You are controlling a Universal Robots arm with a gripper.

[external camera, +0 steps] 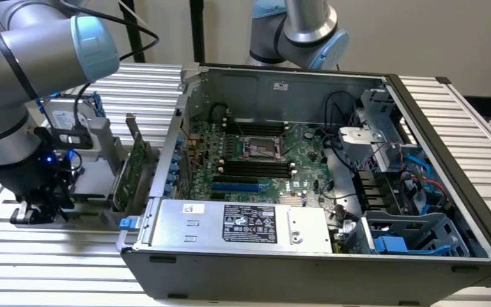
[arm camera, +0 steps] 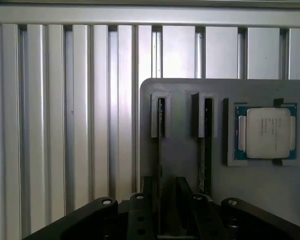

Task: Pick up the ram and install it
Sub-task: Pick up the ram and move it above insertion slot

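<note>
Ribbed aluminium table (external camera: 58, 268) carries an open steel computer case (external camera: 314, 278); at its nine o'clock the gripper (external camera: 36, 208) hangs low, tips hard to make out. On the wrist view the ram (arm camera: 161, 120) stands edge-on in a grey slotted holder (arm camera: 180, 165), jaws wide open astride it, square processor (arm camera: 267, 131) beside.
</note>
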